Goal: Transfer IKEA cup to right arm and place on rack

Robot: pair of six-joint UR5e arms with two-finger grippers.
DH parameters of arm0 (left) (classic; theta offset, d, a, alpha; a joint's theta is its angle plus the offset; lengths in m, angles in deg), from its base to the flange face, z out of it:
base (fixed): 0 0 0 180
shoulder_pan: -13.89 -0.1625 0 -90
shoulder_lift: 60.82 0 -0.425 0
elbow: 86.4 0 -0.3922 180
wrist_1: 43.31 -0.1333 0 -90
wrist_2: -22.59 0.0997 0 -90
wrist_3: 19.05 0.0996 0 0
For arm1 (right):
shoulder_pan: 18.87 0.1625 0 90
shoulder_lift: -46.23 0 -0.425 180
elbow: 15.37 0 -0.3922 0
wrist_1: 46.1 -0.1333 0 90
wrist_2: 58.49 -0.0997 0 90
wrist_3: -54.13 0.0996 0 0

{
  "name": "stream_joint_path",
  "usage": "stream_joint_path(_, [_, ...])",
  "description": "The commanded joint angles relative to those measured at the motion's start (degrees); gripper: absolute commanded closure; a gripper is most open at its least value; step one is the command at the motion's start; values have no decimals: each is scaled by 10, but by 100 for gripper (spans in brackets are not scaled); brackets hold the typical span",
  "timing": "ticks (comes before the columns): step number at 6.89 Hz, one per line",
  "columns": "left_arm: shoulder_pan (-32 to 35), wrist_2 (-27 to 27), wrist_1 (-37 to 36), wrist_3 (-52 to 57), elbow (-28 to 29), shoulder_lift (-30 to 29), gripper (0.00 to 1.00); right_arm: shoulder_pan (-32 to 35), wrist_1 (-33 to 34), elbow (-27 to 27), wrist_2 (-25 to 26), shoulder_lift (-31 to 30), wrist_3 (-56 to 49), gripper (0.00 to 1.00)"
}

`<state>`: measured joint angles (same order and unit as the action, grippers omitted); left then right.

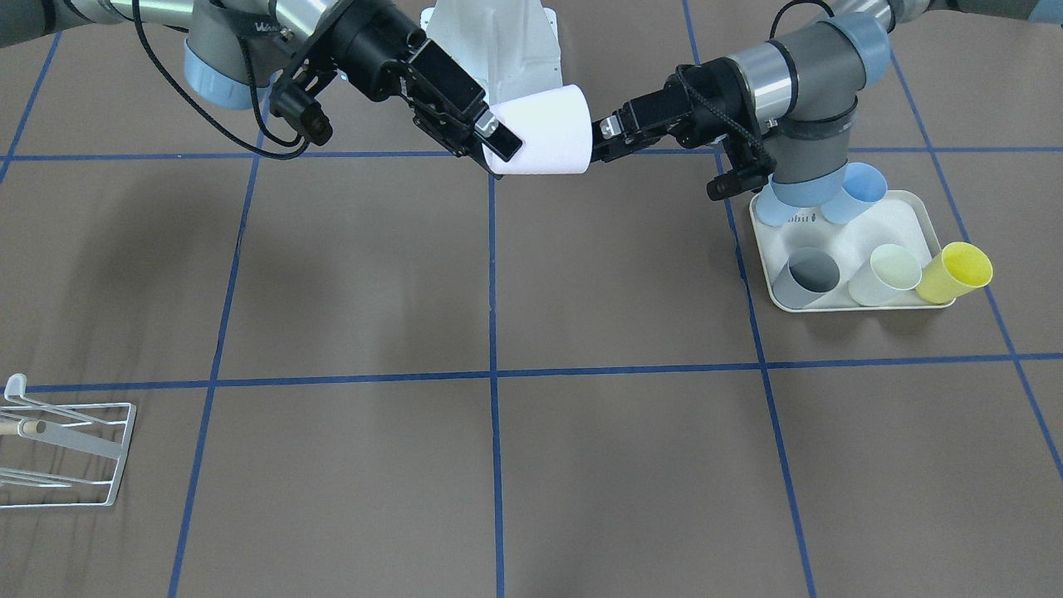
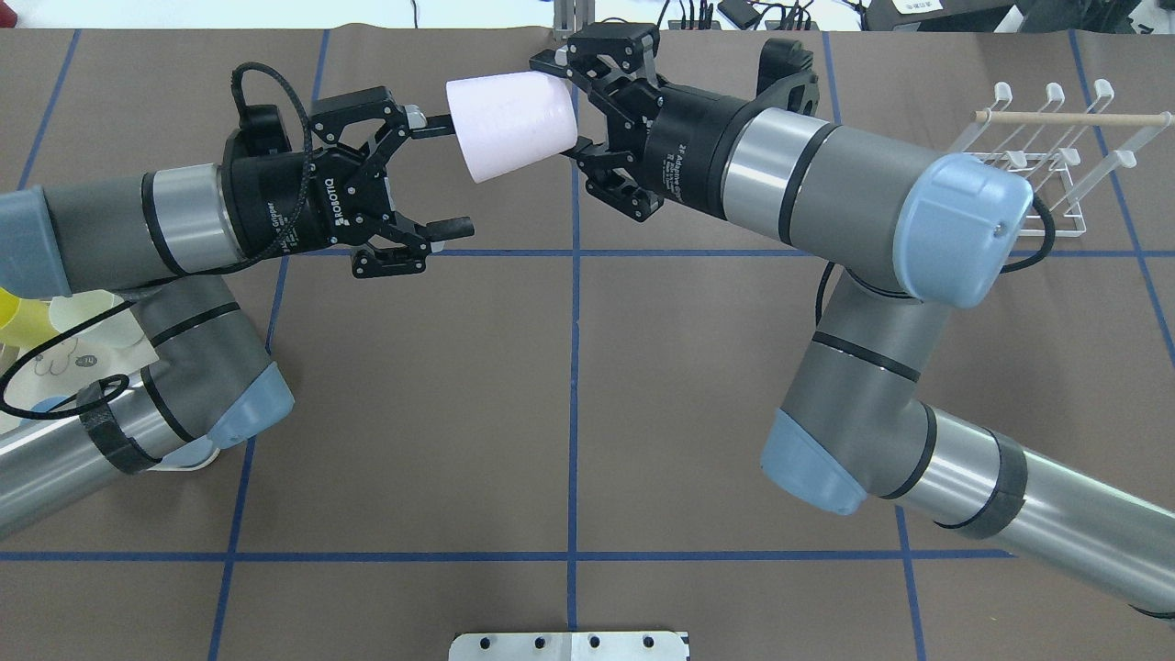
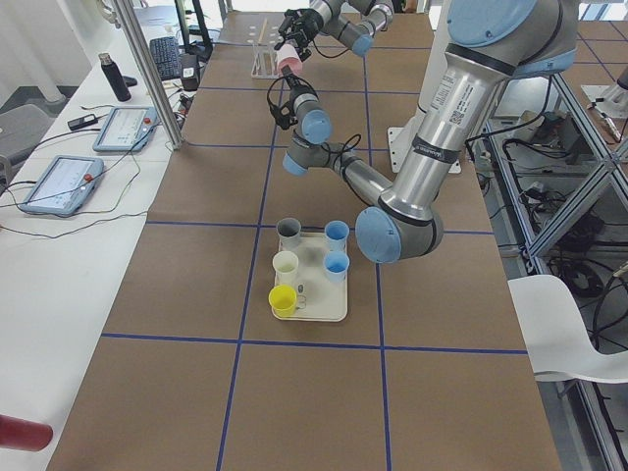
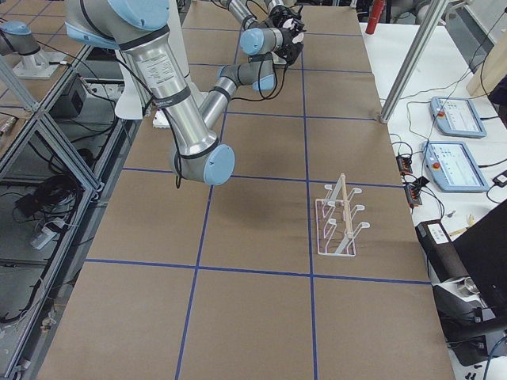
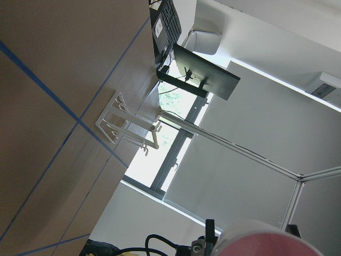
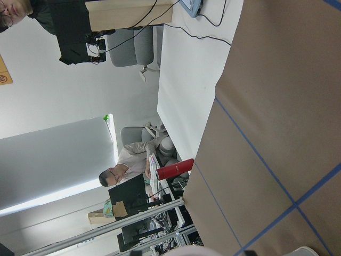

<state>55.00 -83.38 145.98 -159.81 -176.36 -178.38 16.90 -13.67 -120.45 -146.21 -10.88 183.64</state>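
Note:
The IKEA cup (image 2: 509,124) is pale pink and lies on its side in the air above the far middle of the table; it also shows in the front view (image 1: 544,133). My right gripper (image 2: 569,106) is shut on its narrow base end, as the front view (image 1: 498,143) also shows. My left gripper (image 2: 441,172) is open at the cup's wide mouth, one finger at the rim and the other well clear of it. The white wire rack (image 2: 1046,156) with a wooden rod stands at the far right, empty, and appears in the front view (image 1: 66,448).
A cream tray (image 1: 905,208) on my left side holds grey (image 1: 805,278), pale green (image 1: 887,274) and two blue cups (image 1: 859,191); a yellow cup (image 1: 955,272) lies at its edge. My left arm's elbow hangs over the tray. Blue tape lines cross the brown table.

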Motion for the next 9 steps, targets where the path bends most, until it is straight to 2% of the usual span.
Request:
stream_joint_path(1, [3,-2,-1,20,0,14,0,27,0,-9,-5,-49,-64,100])
stream_joint_path(2, [3,-2,-1,35,1,15,0,47,1,-9,-20,-75,-119,100])
stream_joint_path(4, [3,-1,-1,41,6,15,0,137,21,-3,-81,-123,-269,100])
stream_joint_path(5, [2,1,-1,46,12,16,0,187,112,-6,-99,-124,-365,100])
stream_joint_path(6, [0,2,-1,46,15,16,0,216,179,-8,-101,-129,-484,100])
stream_joint_path(9, [-2,4,-9,45,15,16,0,257,185,-13,-73,-239,-655,100])
